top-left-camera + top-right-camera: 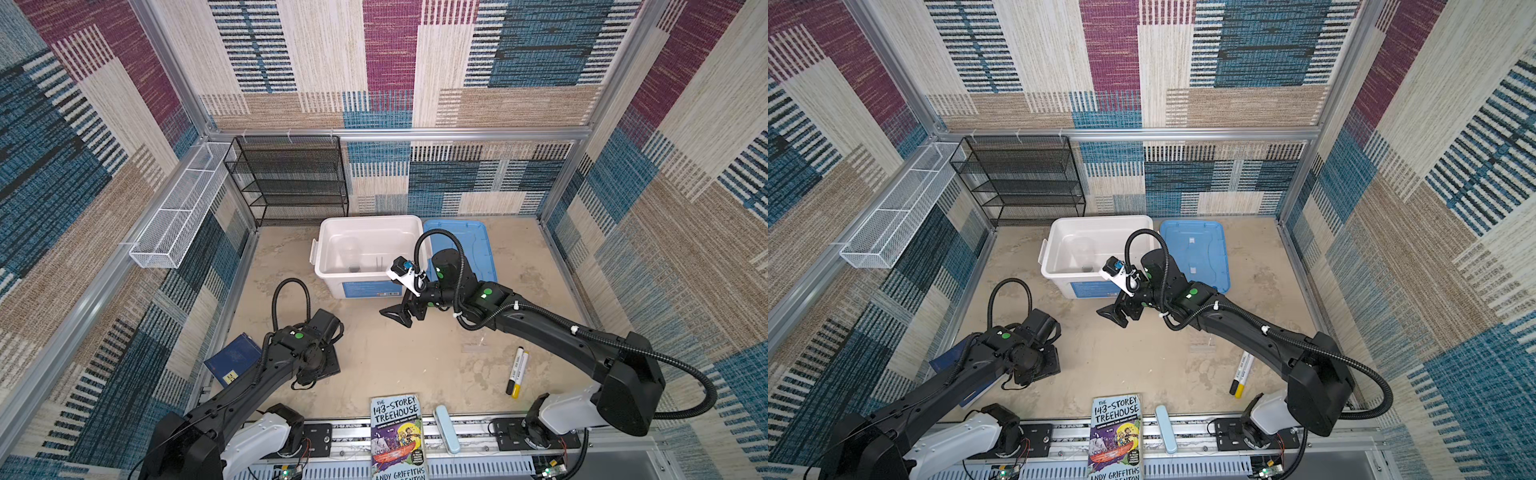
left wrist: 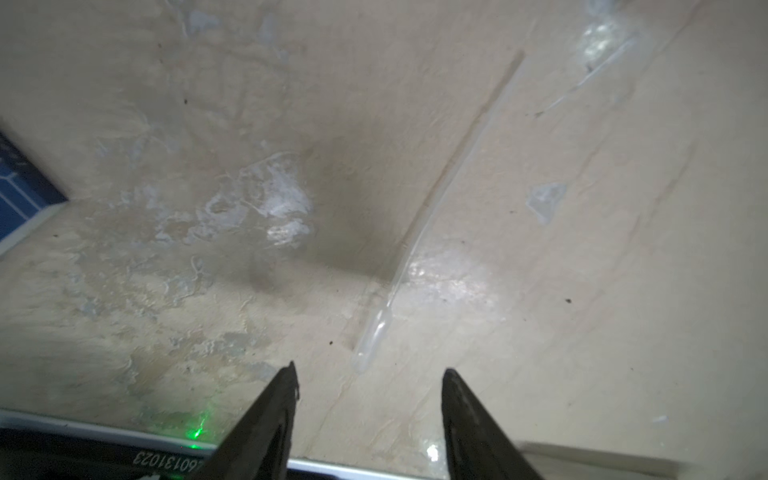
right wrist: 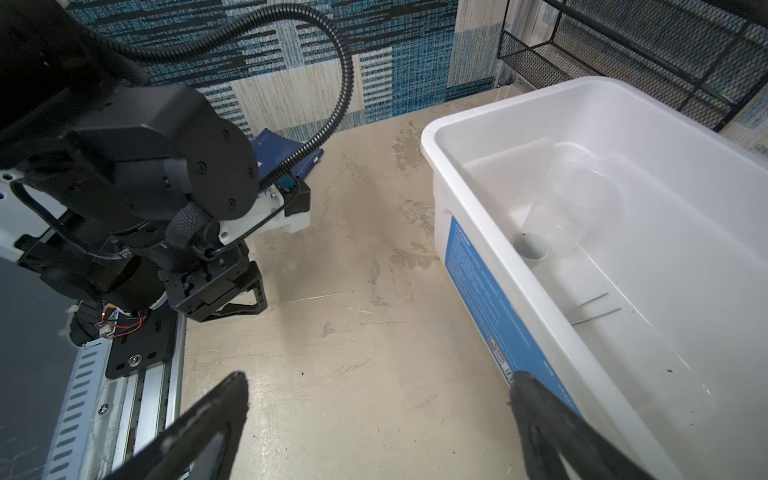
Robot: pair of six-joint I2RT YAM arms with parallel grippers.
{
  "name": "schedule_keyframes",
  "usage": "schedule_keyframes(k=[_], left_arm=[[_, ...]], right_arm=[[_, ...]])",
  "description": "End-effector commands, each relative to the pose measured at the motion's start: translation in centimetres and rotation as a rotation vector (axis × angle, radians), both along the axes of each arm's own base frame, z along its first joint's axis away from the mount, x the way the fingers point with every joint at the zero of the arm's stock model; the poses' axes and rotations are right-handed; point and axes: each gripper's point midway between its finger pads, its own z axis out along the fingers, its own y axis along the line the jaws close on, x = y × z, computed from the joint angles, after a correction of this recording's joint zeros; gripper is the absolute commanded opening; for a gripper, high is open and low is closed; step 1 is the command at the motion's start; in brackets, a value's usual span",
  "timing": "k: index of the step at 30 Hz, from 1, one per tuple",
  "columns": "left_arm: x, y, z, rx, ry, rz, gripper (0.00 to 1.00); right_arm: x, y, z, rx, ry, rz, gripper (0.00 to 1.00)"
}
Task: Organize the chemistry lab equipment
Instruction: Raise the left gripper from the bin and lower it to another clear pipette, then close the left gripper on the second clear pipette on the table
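Left claw (image 2: 368, 370) near thin clear stick (image 2: 432, 199)

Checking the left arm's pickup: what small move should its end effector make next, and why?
Probably ease the left end effector forward and down before closing. Its jaws stand apart with nothing between them, and the thin glass stick lies flat on the table, its near end just ahead of the fingertips.

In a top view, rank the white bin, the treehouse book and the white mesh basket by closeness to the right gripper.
1. White bin, just behind the right gripper.
2. Treehouse book, at the front edge.
3. White mesh basket, on the left wall.
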Motion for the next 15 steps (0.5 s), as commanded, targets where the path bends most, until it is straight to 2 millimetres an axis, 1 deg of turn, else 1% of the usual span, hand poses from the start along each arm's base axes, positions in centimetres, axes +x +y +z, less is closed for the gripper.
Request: schedule_keyframes(k=[1,4,7,8,10,12,15], left_arm=[[0.8,-0.4,-0.7,-0.023,-0.036,0.034,0.51],[0.8,-0.5,-1.4,-0.030,-0.032,0.033,0.44],[0.7,-0.8,-2.0,-0.043,-0.014,0.030,0.42],[0.7,-0.9,-2.1,-0.042,-0.011,0.030,0.40],[0.5,-0.7,-2.5,-0.031,0.000,0.031,0.38],[0.5,-0.5,-2.6,-0.022,0.002,0.028,0.32],[0.5,-0.5,-2.7,-0.016,0.001,0.028,0.32]], right_arm=[[0.2,0.3,0.2,0.014,-0.013,-0.001,0.99],[0.3,0.3,0.1,0.008,-0.016,-0.001,0.99],[0.4,0.3,-0.2,0.000,-0.013,-0.002,0.99],[0.4,0.4,-0.2,-0.001,-0.012,-0.001,0.99],[0.3,0.4,-0.4,-0.002,-0.004,0.004,0.99],[0.0,0.5,-0.5,-0.001,0.011,0.018,0.99],[-0.3,0.8,-1.4,-0.010,0.043,0.033,0.99]])
